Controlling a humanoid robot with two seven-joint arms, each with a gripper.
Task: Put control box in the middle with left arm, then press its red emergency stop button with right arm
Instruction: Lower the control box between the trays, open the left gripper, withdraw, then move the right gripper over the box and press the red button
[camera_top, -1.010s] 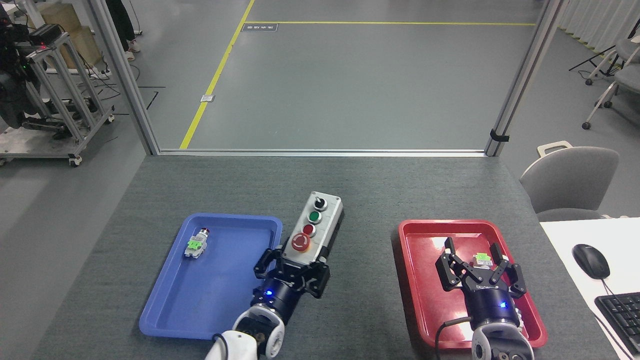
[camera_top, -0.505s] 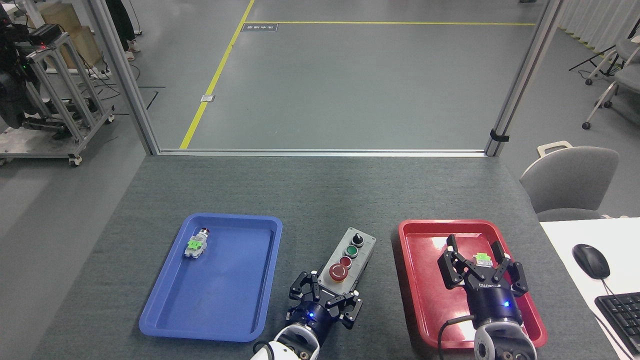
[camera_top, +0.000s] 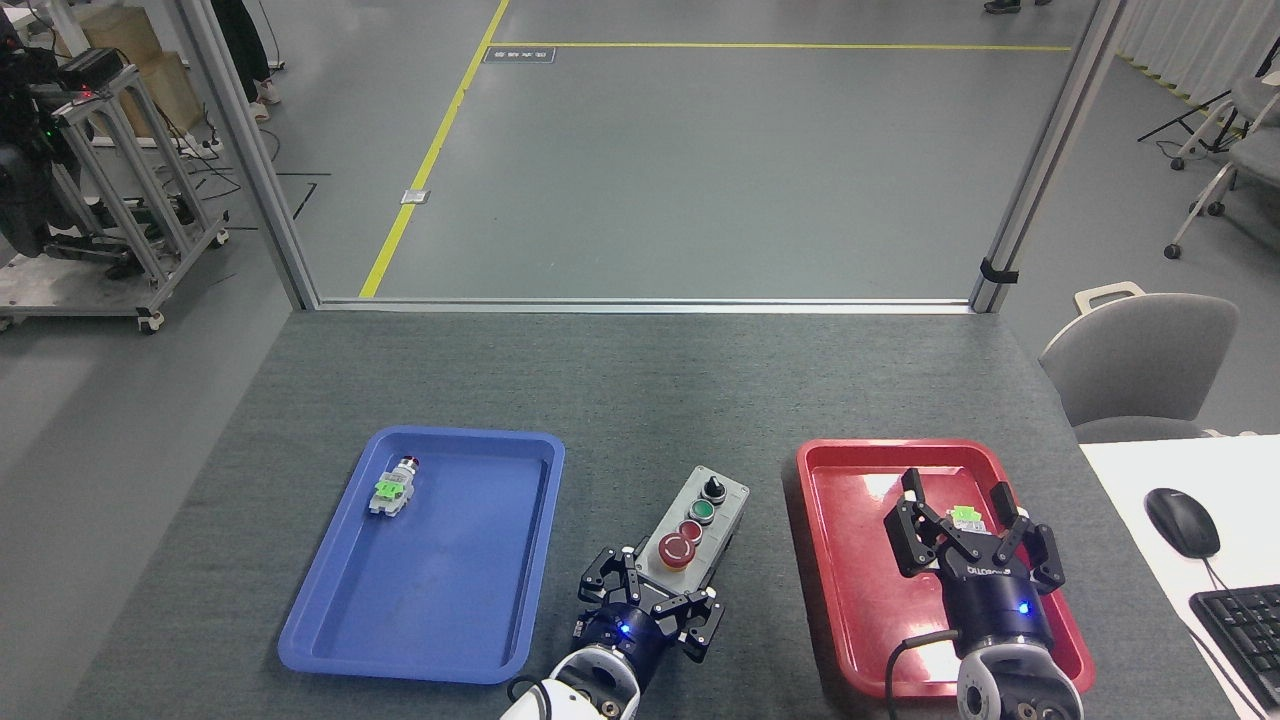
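The control box (camera_top: 700, 515) lies on the dark-grey tabletop (camera_top: 640, 400) between the two trays, its length running away from me and slightly right. Its red emergency stop button (camera_top: 680, 549) is at the near end; the small red button, green button and black knob follow behind it. My left gripper (camera_top: 655, 592) is at the box's near end, claw fingers on both sides of it, opening to release the box. My right gripper (camera_top: 962, 522) hovers over the red tray (camera_top: 815, 580) with its fingers spread open and nothing in them.
A blue tray (camera_top: 300, 640) on the left holds a small silver switch with a green tag (camera_top: 392, 488). A similar green-tagged part (camera_top: 965, 516) lies in the red tray under my right gripper. A white desk with a mouse (camera_top: 1181, 521) and keyboard adjoins on the right.
My left gripper carried the control box from beside the blue tray right and toward me, down onto the middle of the table. It has barely moved since. The right gripper drifted slightly.
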